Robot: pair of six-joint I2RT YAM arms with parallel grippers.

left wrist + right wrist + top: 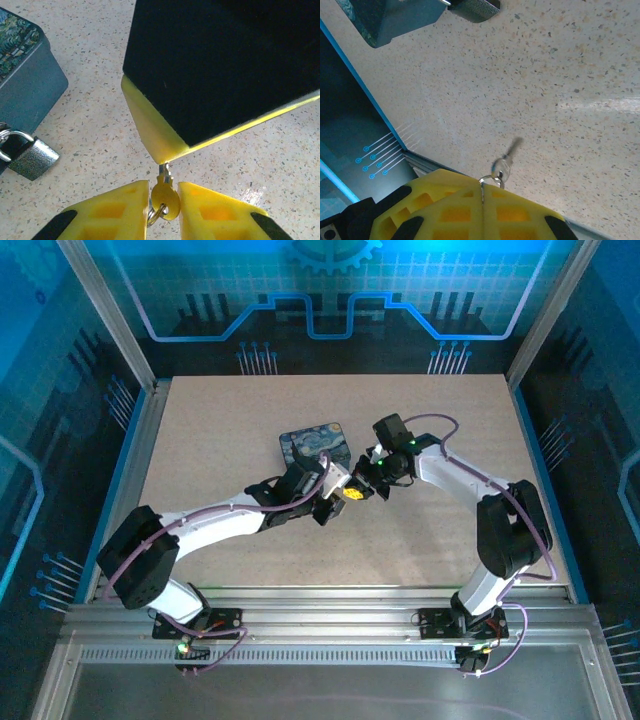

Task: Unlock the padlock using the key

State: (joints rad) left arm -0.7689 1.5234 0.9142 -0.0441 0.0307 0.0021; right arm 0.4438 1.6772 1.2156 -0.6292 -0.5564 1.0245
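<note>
Top view: two robot arms are reaching inward over a speckled table [230, 430]. The left gripper [338, 495] and right gripper [368, 480] are meeting tip to tip just in front of a blue painted box [313, 443], with the yellow-headed key [353, 493] sitting between them.

Left wrist view: the key's yellow head [165, 200] is sitting between the left gripper's two yellow fingers [125, 210]. They are flanking it closely, but I cannot tell whether they are pinching it. A small ring [154, 214] is hanging from the head. The blade is pointing up and touching the right gripper's yellow tip. At the left edge, the grey padlock [32, 159] is lying on the table against the box, well apart from the key.

Right wrist view: the right gripper's fingers [445, 200] are pressing together, pinching the key's ring at their seam, and a blurred key blade [512, 147] is sticking out beyond.

The key seems to be passing between grippers. Next, one gripper needs a firm hold on the head, leaving the blade free to carry to the padlock's keyhole.
</note>
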